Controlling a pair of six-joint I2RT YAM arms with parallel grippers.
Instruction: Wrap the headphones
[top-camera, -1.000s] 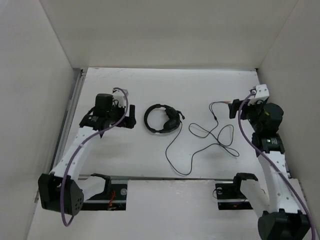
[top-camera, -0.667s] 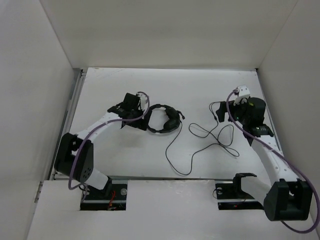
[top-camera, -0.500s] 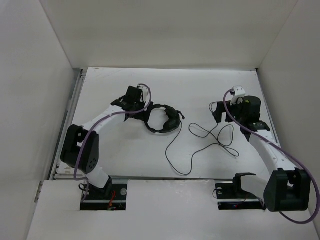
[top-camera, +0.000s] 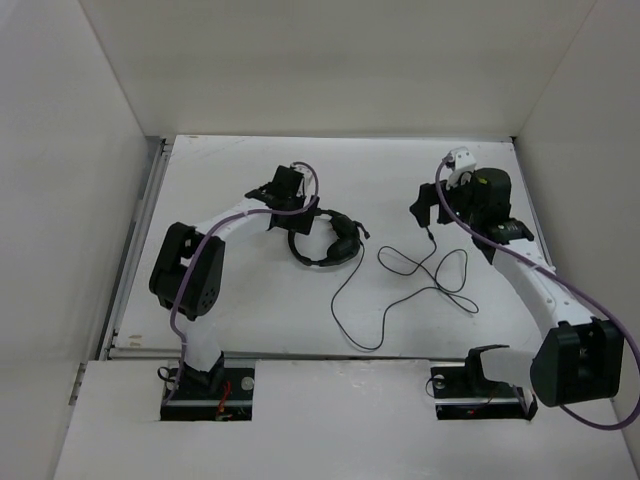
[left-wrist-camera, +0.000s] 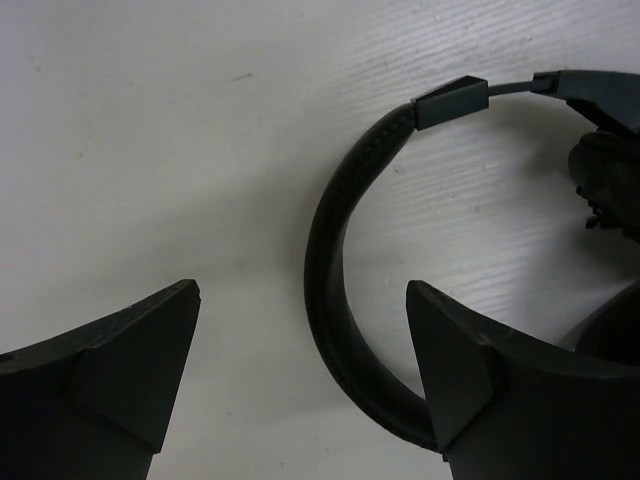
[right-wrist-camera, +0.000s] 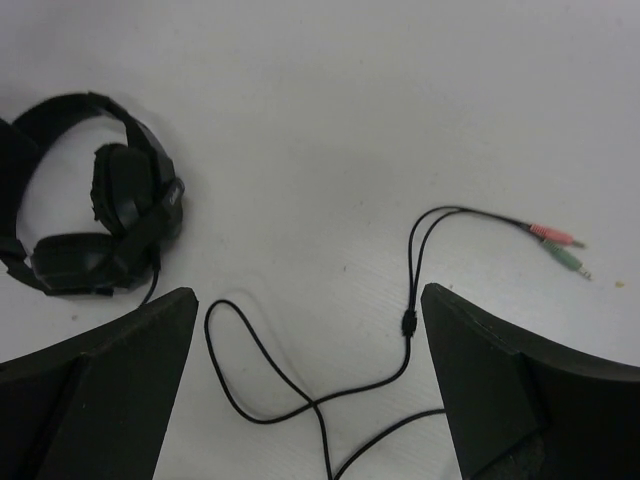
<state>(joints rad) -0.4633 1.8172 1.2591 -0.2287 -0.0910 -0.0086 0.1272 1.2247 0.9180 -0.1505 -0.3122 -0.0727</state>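
The headphones were seen lying on the table, left of centre, with the cable sprawled loose to the right. The left jaws were held wide open and empty at the headband. The right jaws, likewise open and empty, were poised above the cable. No wrapping was judged done.

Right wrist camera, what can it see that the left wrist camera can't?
Only the right wrist view shows the long thin cable, its pink and green plugs, and the right gripper, which is open. Only the left wrist view shows the headband close up, stitching and all, seen between the fingers of the open left gripper. Both show the headphones lying on the white table.
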